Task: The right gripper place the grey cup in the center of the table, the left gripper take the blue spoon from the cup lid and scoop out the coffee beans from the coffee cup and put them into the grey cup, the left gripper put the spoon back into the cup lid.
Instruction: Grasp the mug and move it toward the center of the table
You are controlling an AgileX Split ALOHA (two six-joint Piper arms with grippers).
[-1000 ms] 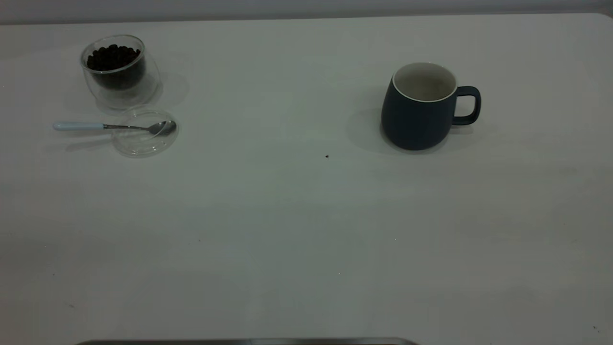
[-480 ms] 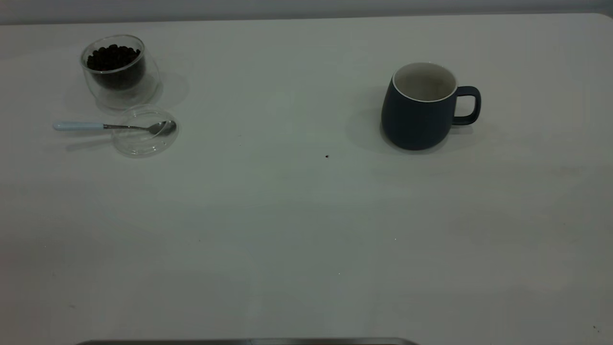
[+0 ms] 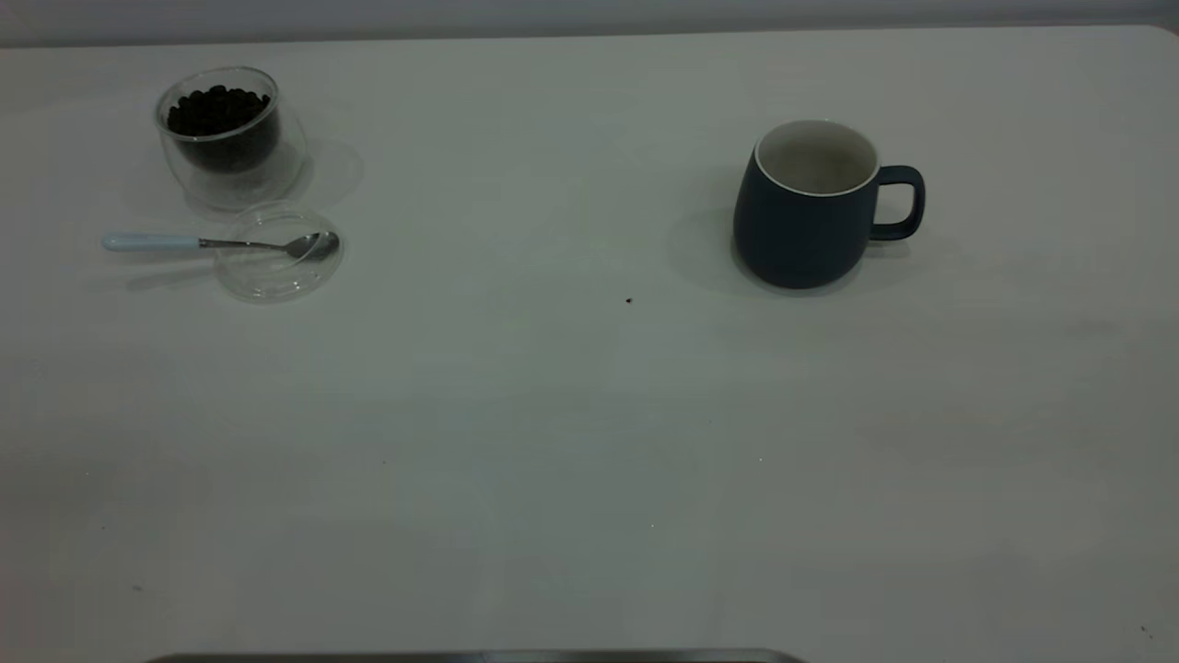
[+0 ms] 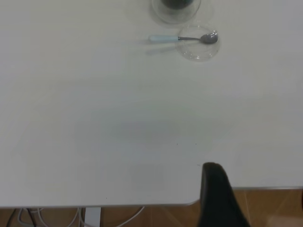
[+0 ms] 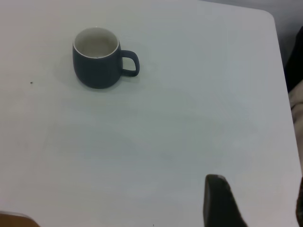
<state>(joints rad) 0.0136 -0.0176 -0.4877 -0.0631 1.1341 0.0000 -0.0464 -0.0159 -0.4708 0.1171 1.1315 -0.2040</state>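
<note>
Neither arm appears in the exterior view; each wrist camera shows one black tapered finger and only a sliver of the other, the left gripper (image 4: 218,196) at the table's (image 3: 553,442) near edge, the right gripper (image 5: 221,201) over its right side, so jaw state cannot be told. The rounded grey cup (image 3: 811,204) stands upright right of centre. Far left, the clear coffee cup (image 3: 226,138) holds dark coffee beans (image 3: 216,109); the blue spoon (image 3: 221,243) lies across the transparent cup lid (image 3: 276,253).
</note>
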